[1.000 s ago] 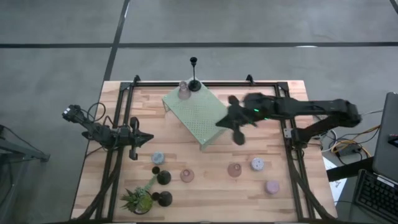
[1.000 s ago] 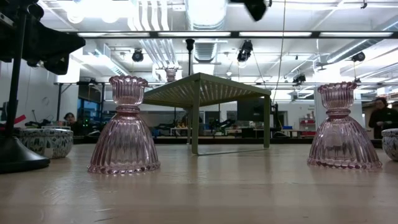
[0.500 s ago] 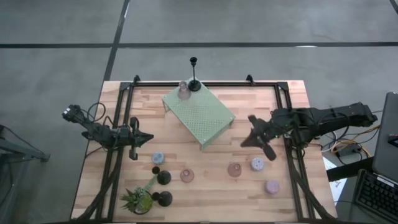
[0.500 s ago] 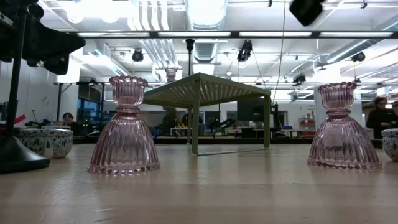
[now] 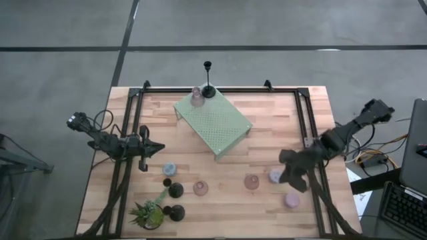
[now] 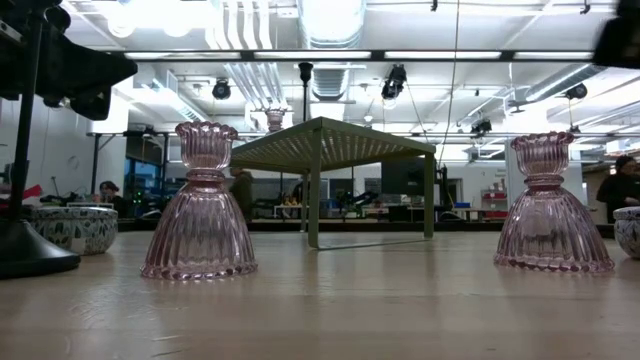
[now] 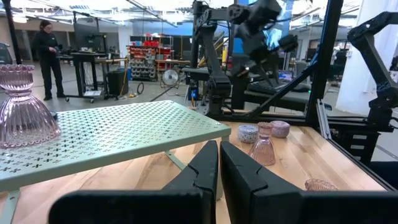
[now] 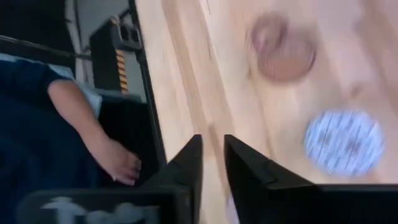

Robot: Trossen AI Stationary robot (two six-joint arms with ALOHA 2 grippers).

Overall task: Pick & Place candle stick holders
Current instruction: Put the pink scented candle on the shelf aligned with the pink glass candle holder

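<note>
A pink holder (image 5: 197, 98) and a black stemmed holder (image 5: 209, 90) stand on the far end of the green perforated stand (image 5: 213, 123). On the table stand two pink holders (image 5: 251, 181) (image 5: 200, 188), a blue-white cup (image 5: 275, 175), a pink cup (image 5: 291, 200), a pale blue cup (image 5: 169, 169) and two black holders (image 5: 175, 191) (image 5: 177, 213). My right gripper (image 5: 288, 175) hovers just right of the blue-white cup (image 8: 344, 142), fingers slightly apart and empty. My left gripper (image 5: 159, 150) is shut and empty, left of the stand.
A spiky potted plant (image 5: 150, 213) stands at the near left corner. A dark frame (image 5: 309, 143) runs along the table's sides. A person's arm (image 8: 74, 124) shows beyond the table's near edge. Bare wood lies between the stand and the near row of holders.
My right gripper has swung from above the stand's right side toward the table's near right, ending beside the blue-white cup. The holders and the stand have stayed where they were.
</note>
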